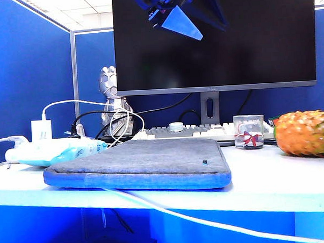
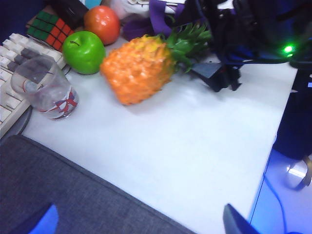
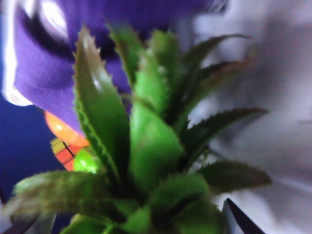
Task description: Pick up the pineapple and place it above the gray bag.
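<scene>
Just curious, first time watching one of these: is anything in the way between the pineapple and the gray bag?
Nothing visible. Bare white desk separates the pineapple from the gray bag. The glass cup stands off to one side, by the keyboard. The bag's top looks bare.

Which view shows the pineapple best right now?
Left wrist view: the whole pineapple lies on its side on the white desk, scaled body and green crown both clear. Exterior view shows only its body at the frame edge. Right wrist view shows just the blurred leaf crown up close.
</scene>
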